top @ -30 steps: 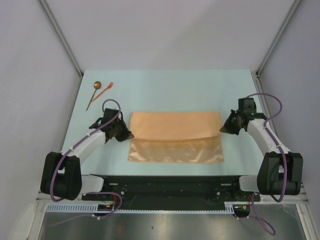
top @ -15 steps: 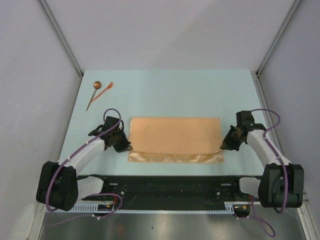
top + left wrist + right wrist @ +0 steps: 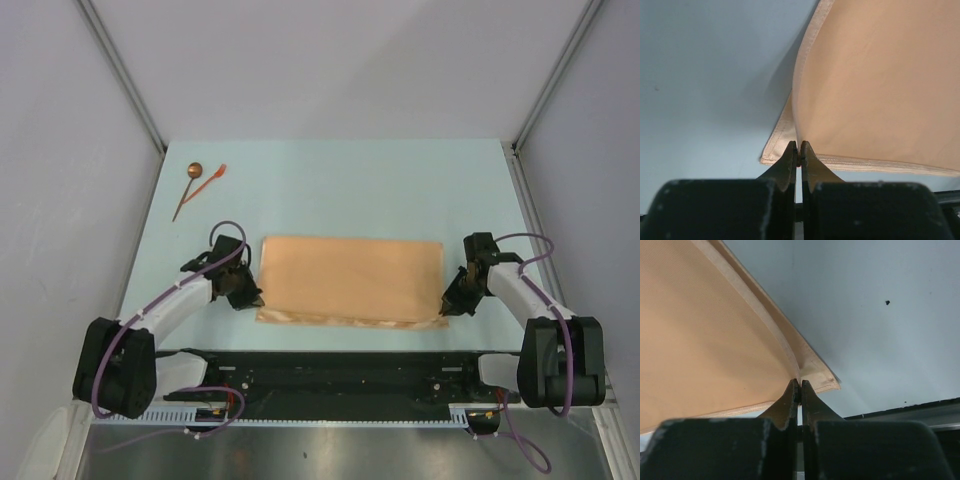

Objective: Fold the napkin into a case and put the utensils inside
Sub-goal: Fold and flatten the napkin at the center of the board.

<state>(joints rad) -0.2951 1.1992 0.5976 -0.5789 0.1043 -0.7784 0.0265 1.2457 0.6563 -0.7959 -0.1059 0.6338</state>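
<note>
The left gripper [image 3: 799,150] is clamped on the near left corner of the napkin [image 3: 350,275], and the right gripper [image 3: 799,387] is clamped on its near right corner. The napkin lies folded over itself. The spoon [image 3: 188,190] and fork [image 3: 213,178] lie well beyond its far left corner.

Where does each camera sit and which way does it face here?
Top external: above and behind the robot, looking down on table, napkin, utensils; left arm and right arm show.
Left wrist: on the left arm, facing the napkin's near left corner; shut left gripper shows.
Right wrist: on the right arm, facing the napkin's near right corner; shut right gripper shows.
Shared: all three see the napkin; both wrist views show a pinched corner.
</note>
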